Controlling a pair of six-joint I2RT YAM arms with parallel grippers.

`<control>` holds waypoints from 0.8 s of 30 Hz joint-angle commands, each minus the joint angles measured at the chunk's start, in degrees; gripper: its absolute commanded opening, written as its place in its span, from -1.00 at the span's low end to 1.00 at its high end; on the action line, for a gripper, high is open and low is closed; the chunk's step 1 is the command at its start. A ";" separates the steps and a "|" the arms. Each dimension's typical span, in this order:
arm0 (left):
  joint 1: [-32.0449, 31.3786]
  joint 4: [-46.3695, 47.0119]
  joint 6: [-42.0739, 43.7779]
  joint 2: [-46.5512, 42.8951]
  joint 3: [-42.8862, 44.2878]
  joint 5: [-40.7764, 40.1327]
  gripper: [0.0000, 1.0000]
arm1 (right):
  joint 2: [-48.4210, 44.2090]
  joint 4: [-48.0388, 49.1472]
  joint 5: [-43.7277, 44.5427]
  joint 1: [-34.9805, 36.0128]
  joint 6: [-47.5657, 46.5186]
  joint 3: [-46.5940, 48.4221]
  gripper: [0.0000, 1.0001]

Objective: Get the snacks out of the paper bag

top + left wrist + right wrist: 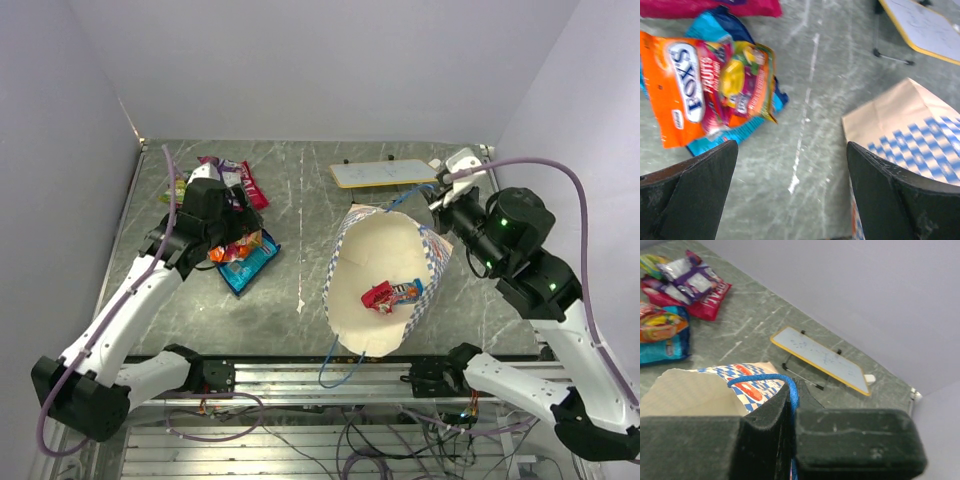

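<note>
1. Right gripper [790,407] is filling the bottom of its wrist view, its black fingers [855,440] pressing together on the blue cord handle [765,378] of the paper bag, and it is holding that side of the rim up.
2. Left gripper [791,147] is hanging over the table with its fingers [695,190] spread wide and nothing between them. It is hovering just beside the pile of packets, with a corner of the bag at the right of its view.
3. Grey marbled table [300,200] is carrying everything.
4. Paper bag [345,265] is leaning near the middle of the table, its mouth gaping toward the overhead camera and showing the cream inside.
5. Cream board [385,173] is standing on black feet behind the bag, apart from it.
6. Lying outside the bag, to its left:
   - an orange packet [675,90] is resting on top of a turquoise packet [252,268];
   - a red-pink packet [712,301] is lying farther back, with a purple packet [690,277] partly on it.
7. Small red packet [378,296] and small blue packet [408,291] are lying inside the bag, touching each other.
</note>
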 commanded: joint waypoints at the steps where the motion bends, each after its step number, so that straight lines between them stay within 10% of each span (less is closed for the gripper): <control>1: 0.02 -2.04 -3.38 -2.74 -0.35 12.57 1.00 | 2.69 3.25 6.57 -0.02 -6.91 3.87 -1.00; 16: 0.02 -1.65 1.10 0.43 4.76 24.27 1.00 | 14.69 -5.80 5.44 -6.36 -33.43 23.14 -1.00; 24: -0.41 -2.52 3.90 -0.71 5.32 25.38 0.99 | 15.44 -17.82 -27.31 -6.77 -28.55 21.94 -1.00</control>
